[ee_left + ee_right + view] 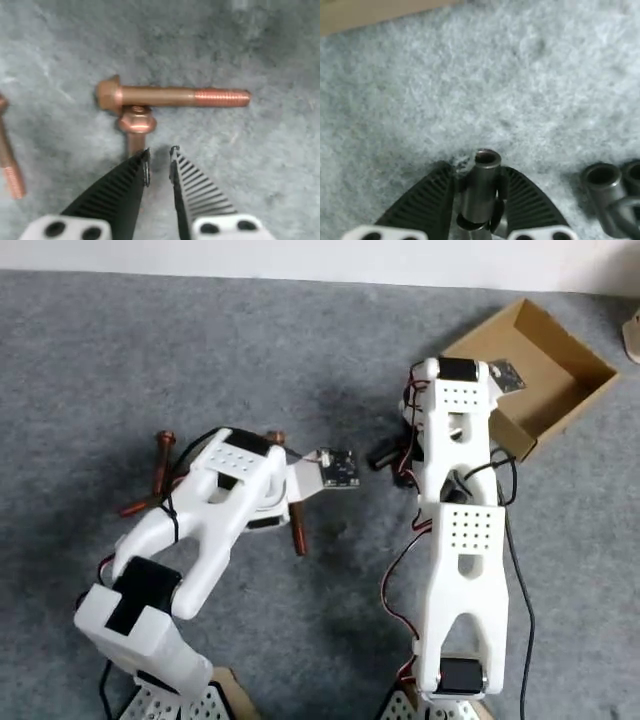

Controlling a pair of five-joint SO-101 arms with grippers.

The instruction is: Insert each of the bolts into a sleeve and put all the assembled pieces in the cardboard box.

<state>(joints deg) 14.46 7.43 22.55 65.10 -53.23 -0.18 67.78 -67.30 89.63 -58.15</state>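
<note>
**Right wrist view: sleeve secured, bolt not yet taken**

Right wrist view shows the right gripper [480,171] closed on a dark grey metal cylindrical sleeve [481,192]. The sleeve's open bore faces away from the wrist, over the grey felt-covered table [535,90]. Two further dark sleeves [602,181] lie close together on the table near by.

Left wrist view shows the left gripper [159,152] with its fingers a narrow gap apart and nothing between them. Just beyond the tips lies a copper-coloured flanged bolt [136,122], its shank running under one finger. Its head touches a second copper bolt [172,96] lying crosswise. A third bolt [9,167] lies well to one side.

High view shows the brown cardboard box [535,365] beside the right arm, with no assembled piece visible in the part that shows.

Assessment: the first assembly is in hand. The sleeve is ready and the bolt is not yet grasped. The next move calls for the left gripper to widen, settle astride the nearer bolt's shank clear of the crossing bolt, and close. The threaded end must then be lined up with the sleeve's bore.
</note>
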